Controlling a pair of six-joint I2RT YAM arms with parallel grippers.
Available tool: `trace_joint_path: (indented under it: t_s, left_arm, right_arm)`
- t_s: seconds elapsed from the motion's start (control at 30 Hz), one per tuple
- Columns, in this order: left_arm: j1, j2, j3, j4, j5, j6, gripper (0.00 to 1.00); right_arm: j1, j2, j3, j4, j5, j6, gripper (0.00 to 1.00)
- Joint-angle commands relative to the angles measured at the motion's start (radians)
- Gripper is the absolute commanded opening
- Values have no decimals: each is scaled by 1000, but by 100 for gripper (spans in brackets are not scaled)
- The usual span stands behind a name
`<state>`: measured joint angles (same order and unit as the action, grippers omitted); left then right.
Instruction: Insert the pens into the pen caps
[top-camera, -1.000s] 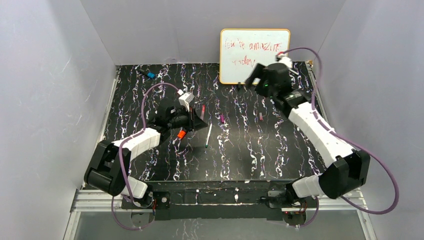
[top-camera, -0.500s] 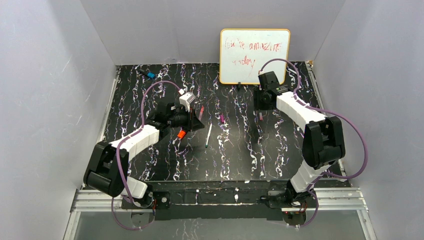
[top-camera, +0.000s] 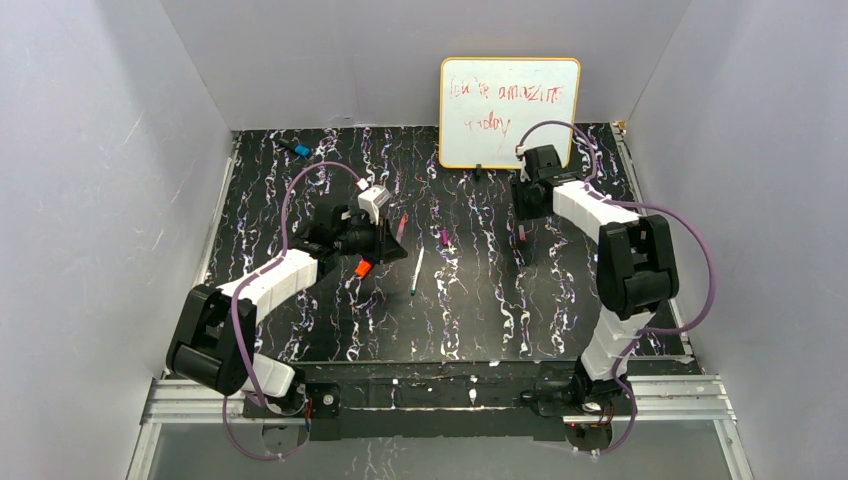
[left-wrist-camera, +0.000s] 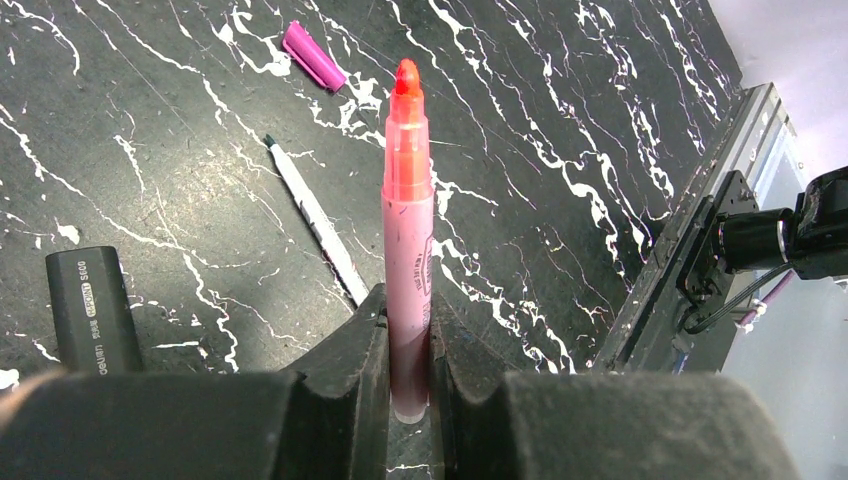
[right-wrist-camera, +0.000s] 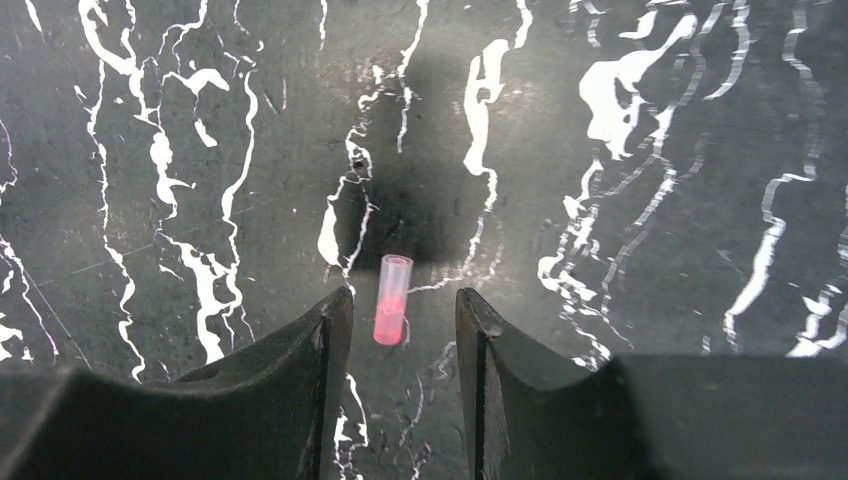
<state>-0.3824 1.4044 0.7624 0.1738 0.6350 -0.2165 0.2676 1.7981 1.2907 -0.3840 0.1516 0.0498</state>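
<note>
Left tool (left-wrist-camera: 408, 310) pinches the pink pen (left-wrist-camera: 408, 200) low on the barrel. It's uncapped, orange-red tip pointing away from the fingers.

Right tool (right-wrist-camera: 402, 305) is spread and hovers over the small pink cap (right-wrist-camera: 390, 299). The cap lies flat on the tabletop (right-wrist-camera: 620, 150) between the fingers, touching neither. Its mouth looks to point away from the wrist camera.

The step we're on is the cap pick:
- The cap sits nearer the left-hand finger in that view, so we centre first, then drop.
- We close across its width near the closed end and leave the mouth free.
- It's short, light and round, so we expect it to roll or squirt out if one finger lands first.
- After the pick we turn the mouth toward the pen tip, line up the axes and push straight.

Surroundings:
- The whiteboard (top-camera: 510, 110) stands close behind the right tool, so we lift with care.
- A thin white pen (top-camera: 416, 271), a magenta cap (top-camera: 443, 237) and an orange piece (top-camera: 362, 267) lie loose between the arms. We should mate above them, not at tabletop height.
- A dark printed cylinder (left-wrist-camera: 92, 310) lies just beside the left tool. We can't tell whether it's a cap or a pen.
- A blue item (top-camera: 300, 150) sits in the far left corner, well apart.
</note>
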Motion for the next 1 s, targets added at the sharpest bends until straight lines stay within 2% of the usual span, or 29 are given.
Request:
trace_joint_path:
  t_s: [0.0,0.57,0.77,0.87,0.97]
  left_arm:
    - [6,-31,32,-23,6,17,0]
    - [8,-1,40,-43,21,27,0]
    - [10,4,41,-48,17,31,0]
    - [10,11,44,-45,20,28,0]
    - [10,13,46,-46,23,28,0]
  right_arm:
    - [-3,38,-12,59,-70,-21,50]
    - [-8,113,-39,102,-77,-10,48]
    - [-16,106,-71,111,-86,2,44]
    - [-17,105,-86,116,-92,5,38]
    - [-17,103,-91,109,-100,9,26]
